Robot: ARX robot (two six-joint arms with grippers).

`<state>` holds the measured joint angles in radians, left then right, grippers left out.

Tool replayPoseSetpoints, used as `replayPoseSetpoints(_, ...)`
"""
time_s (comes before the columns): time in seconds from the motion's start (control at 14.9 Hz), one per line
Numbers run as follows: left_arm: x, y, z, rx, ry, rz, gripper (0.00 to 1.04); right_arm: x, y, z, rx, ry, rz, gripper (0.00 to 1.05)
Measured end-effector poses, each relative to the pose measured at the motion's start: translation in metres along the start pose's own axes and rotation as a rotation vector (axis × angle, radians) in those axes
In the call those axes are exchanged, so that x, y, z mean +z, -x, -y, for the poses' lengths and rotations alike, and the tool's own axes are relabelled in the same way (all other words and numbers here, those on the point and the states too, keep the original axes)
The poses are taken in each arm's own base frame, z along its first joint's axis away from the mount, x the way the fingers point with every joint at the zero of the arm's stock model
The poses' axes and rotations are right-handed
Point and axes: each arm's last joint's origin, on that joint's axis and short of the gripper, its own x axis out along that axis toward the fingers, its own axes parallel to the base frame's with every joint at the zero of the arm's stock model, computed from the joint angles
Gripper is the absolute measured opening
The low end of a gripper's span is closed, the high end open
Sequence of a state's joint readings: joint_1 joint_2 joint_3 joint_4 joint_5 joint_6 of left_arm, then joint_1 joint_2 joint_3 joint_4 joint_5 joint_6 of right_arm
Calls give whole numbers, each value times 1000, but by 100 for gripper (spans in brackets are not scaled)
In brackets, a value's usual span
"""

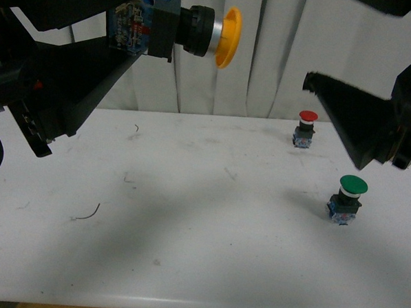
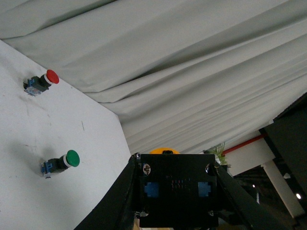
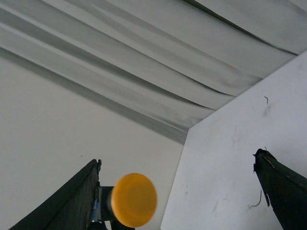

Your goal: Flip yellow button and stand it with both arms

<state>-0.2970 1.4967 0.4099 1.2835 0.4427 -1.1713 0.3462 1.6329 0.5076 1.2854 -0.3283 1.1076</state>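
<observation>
Left gripper (image 1: 144,28) clamps the yellow button (image 1: 198,29) aloft, axis level, its cap (image 1: 229,36) aimed at the right gripper (image 3: 176,160), which is spread wide and well apart.

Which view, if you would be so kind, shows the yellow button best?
The front view: the yellow button shows side-on, cap to contact block. The left wrist view shows mainly its back; the right wrist view, only its cap face.

A green button (image 1: 346,199) is standing on the white tabletop (image 1: 186,263). A red button (image 1: 305,128) is standing behind it, nearer the hanging curtain (image 1: 279,54). A thin wire (image 1: 85,213) is lying far left of it.
</observation>
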Motion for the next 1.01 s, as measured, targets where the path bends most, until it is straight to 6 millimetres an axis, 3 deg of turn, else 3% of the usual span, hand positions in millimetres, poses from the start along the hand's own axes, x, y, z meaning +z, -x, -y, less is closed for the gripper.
replayPoseSetpoints(0.2,1,1,0,0,-1,6,36,-13,-9,11,-38,-111,-33,98)
replayPoseSetpoints(1.01,1,1,0,1,5,4,36,-35,-34,-17,82,-253,-153,98)
